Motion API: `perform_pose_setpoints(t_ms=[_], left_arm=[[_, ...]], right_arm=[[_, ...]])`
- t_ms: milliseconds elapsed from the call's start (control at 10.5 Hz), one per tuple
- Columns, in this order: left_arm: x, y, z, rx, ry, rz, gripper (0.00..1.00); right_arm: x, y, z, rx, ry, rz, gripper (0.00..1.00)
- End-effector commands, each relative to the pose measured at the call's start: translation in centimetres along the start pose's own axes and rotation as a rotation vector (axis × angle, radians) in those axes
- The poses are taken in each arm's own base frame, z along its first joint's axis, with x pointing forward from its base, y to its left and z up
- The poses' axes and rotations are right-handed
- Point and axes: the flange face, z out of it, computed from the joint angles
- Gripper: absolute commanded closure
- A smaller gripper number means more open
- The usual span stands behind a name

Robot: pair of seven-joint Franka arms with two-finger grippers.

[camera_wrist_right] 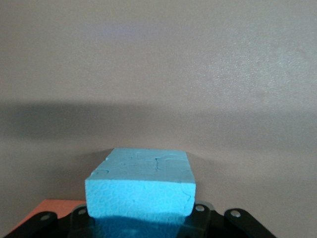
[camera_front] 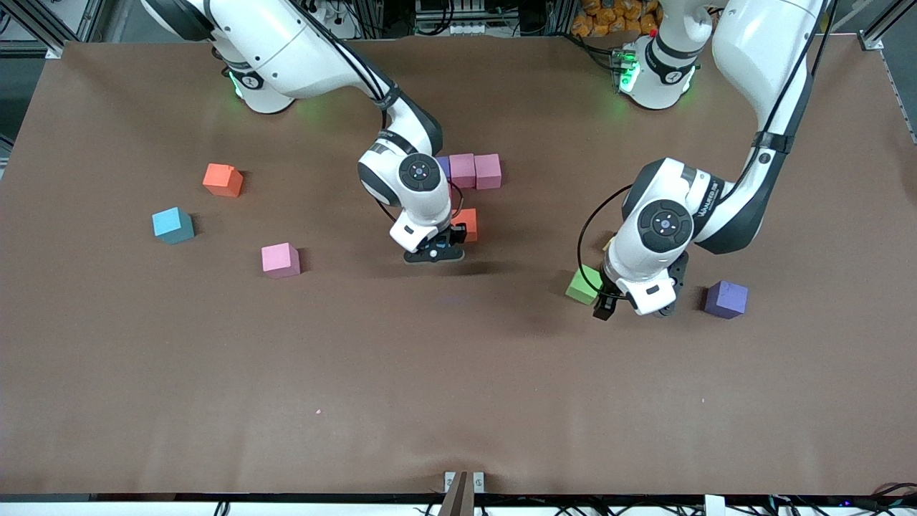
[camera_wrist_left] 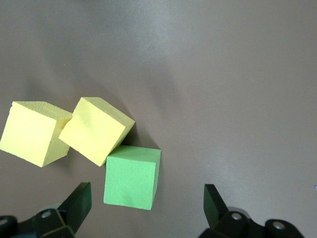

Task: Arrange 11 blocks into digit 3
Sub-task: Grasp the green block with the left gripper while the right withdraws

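Brown bench [camera_front: 458,387]. Right end effector [camera_front: 433,252] near bench centre, clamped on a light blue block [camera_wrist_right: 141,186]. A red block [camera_front: 467,223] is at its 1 o'clock and a purple-pink-pink row [camera_front: 474,170] at 12. Left end effector [camera_front: 636,307] toward 3 o'clock, fingers apart over the green block [camera_wrist_left: 132,177], with two yellow blocks [camera_wrist_left: 96,130] just beside it.

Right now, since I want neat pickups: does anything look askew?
Yes. Below the open left gripper, one yellow block, a second yellow block and the green block crowd together, each turned at a different angle.
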Motion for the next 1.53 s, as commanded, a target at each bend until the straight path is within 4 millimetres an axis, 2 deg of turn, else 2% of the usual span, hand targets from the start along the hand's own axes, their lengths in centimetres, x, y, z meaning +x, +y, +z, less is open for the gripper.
perform_pose_setpoints(t_ms=[0,191,286,477,764,955,1241,1432], left_arm=[[1.0,0.4,0.4,0.019,-0.023,-0.003,0.0],[0.9,0.2,0.8,0.032,-0.029,-0.014,0.0],[0.7,0.0,1.5,0.045,-0.036,-0.02,0.0],[-0.4,-0.4,3.7,0.082,-0.046,-0.01,0.0],[-1.3,-1.0,5.8,0.086,-0.056,0.005,0.0],[-1.7,-1.3,7.2,0.087,-0.062,0.011,0.0],[-2.0,-1.5,8.4,0.097,-0.068,0.015,0.0],[-2.3,-1.4,8.9,0.092,-0.072,0.018,0.0]], right_arm=[[-1.3,-0.2,0.4,-0.011,-0.015,0.002,0.71],[-1.5,-0.3,0.4,-0.012,-0.016,-0.001,0.7],[-1.4,-0.3,0.4,-0.01,-0.015,0.001,0.53],[-1.3,-0.2,0.4,-0.01,-0.015,0.006,0.02],[-1.1,-0.1,0.1,-0.011,-0.012,0.005,0.0],[-0.1,0.1,-1.2,0.001,0.009,0.004,0.0],[3.0,1.9,-5.2,0.028,0.071,0.021,0.0],[4.9,4.1,-8.9,0.037,0.117,0.034,0.0]])
